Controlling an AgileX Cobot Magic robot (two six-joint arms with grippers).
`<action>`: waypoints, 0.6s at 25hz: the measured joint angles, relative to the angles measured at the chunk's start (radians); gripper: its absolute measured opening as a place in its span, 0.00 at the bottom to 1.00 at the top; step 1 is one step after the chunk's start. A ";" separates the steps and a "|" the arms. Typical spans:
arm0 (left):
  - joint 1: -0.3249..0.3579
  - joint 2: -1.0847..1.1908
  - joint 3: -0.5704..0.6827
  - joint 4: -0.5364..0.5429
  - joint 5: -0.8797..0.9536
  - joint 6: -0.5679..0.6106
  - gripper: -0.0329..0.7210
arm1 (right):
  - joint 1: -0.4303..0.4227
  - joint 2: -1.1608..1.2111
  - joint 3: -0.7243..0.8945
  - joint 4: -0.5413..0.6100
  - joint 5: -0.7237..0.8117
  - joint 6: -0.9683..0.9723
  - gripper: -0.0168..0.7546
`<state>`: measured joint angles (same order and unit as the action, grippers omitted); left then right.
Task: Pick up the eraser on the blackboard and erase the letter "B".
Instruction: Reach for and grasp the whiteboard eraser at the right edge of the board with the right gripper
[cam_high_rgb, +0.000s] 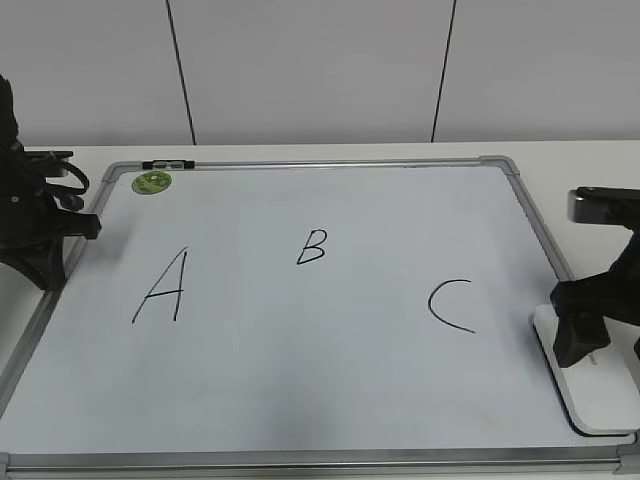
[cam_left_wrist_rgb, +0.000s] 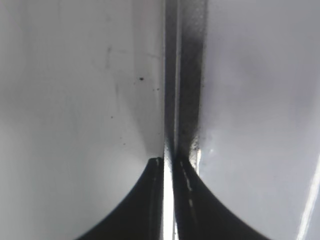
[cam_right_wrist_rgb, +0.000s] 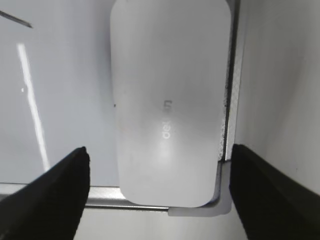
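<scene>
The right gripper (cam_right_wrist_rgb: 159, 192) hangs over the eraser (cam_right_wrist_rgb: 170, 100) with jaws wide apart; the grasp is not yet made. Next I think it must descend and close. The left gripper (cam_left_wrist_rgb: 168, 200) has its jaws together.

Bright, even, diffuse light; soft shadows only. Faint sheen on blackboard (cam_high_rgb: 300, 380) in exterior view, streak glare beside eraser (cam_right_wrist_rgb: 170, 100) in right wrist view. Left wrist view blurry; finger (cam_left_wrist_rgb: 135, 210) dark, out of focus.

Robot lab test station
Plain white panelled wall (cam_high_rgb: 320, 70), white counter (cam_high_rgb: 580, 155), a lettered blackboard (cam_high_rgb: 300, 370) between two mounted arms.
</scene>
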<state>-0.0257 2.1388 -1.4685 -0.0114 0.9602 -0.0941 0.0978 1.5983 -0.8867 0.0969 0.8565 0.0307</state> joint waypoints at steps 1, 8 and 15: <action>0.000 0.000 0.000 0.000 0.000 0.000 0.08 | 0.000 0.012 -0.004 -0.005 -0.003 0.002 0.87; 0.000 0.000 0.000 0.000 0.000 0.000 0.08 | 0.000 0.086 -0.029 -0.005 -0.035 0.006 0.87; 0.000 0.000 0.000 0.000 0.000 0.000 0.08 | 0.000 0.143 -0.031 -0.005 -0.059 0.007 0.86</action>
<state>-0.0257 2.1388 -1.4685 -0.0114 0.9602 -0.0941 0.0978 1.7413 -0.9172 0.0919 0.7975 0.0372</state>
